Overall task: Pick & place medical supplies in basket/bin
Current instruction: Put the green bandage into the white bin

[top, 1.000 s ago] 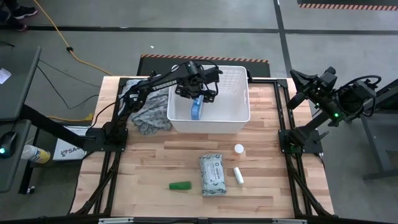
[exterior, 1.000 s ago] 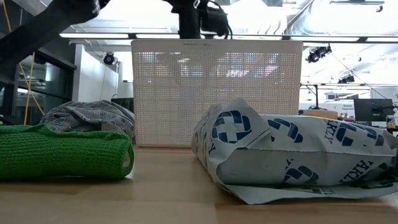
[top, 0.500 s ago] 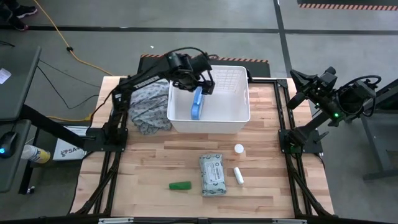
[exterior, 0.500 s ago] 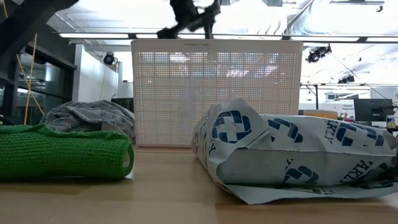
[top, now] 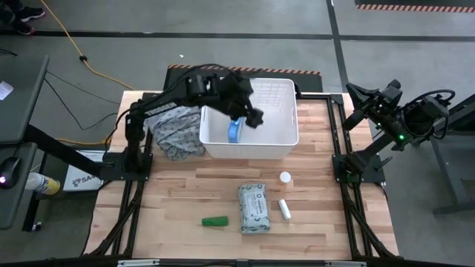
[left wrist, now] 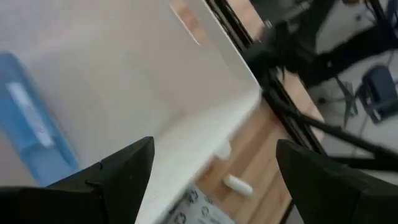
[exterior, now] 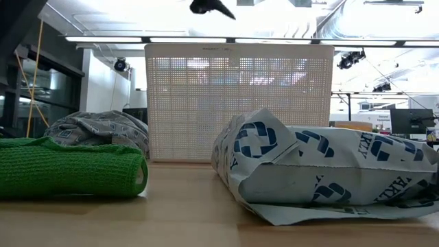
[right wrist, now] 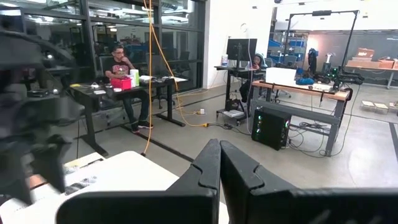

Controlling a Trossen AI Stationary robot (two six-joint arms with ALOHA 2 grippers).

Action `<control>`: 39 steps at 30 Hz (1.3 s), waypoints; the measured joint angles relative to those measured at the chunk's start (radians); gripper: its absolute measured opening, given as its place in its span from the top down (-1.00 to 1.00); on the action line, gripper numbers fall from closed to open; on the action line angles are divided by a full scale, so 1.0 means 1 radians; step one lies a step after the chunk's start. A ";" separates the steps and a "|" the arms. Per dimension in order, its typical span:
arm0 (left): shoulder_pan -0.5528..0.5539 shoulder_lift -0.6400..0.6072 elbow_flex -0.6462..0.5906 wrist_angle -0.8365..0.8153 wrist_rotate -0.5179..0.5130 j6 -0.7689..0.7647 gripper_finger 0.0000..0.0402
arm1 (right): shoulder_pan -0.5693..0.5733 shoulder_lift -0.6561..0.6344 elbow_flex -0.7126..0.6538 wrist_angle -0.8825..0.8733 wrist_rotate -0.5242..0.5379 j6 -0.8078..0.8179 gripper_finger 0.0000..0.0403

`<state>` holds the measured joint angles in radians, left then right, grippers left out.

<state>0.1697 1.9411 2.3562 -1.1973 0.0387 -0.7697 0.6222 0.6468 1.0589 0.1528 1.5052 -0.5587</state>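
Note:
My left gripper (top: 254, 116) hangs open above the white basket (top: 286, 141), touching nothing; its wrist view shows both fingers spread wide (left wrist: 211, 149). The blue-white packet (top: 235, 130) lies inside the basket, resting on its floor near the left wall. On the table sit the grey-white soft pack (top: 254, 208), green bar (top: 215, 221), white tube (top: 283, 208) and white-capped vial (top: 285, 177), which shows only a white round top here. My right gripper (right wrist: 219, 155) waits shut beyond the table's right edge.
A grey patterned cloth (top: 174, 130) is bunched against the basket's left side. In the low view the green bar (exterior: 68, 168) and the soft pack (exterior: 329, 171) fill the foreground before the basket (exterior: 240, 103). People sit at desks far off in the room.
My left gripper has risen from the basket, almost leaving the top of the low view, and has turned toward the table's right and near side. The blue-white packet has stayed in the basket, below the gripper.

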 joint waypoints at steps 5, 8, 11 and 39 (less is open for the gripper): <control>-0.100 0.000 0.000 0.000 0.000 0.002 -0.84 | 0.000 0.000 0.000 0.000 0.015 0.001 1.00; -0.167 0.000 0.000 0.000 -0.001 0.002 -0.84 | 0.000 0.000 0.000 0.000 0.038 0.001 1.00; -0.234 0.000 0.000 0.000 -0.013 -0.014 -0.84 | 0.000 0.000 0.000 0.000 0.057 0.001 1.00; -0.689 0.051 -0.029 -0.345 -0.299 -0.410 -0.84 | 0.001 0.134 0.000 0.001 0.035 0.002 1.00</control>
<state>-0.5190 1.9926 2.3272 -1.5421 -0.2605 -1.1795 0.6228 0.7810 1.0588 0.1537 1.5406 -0.5571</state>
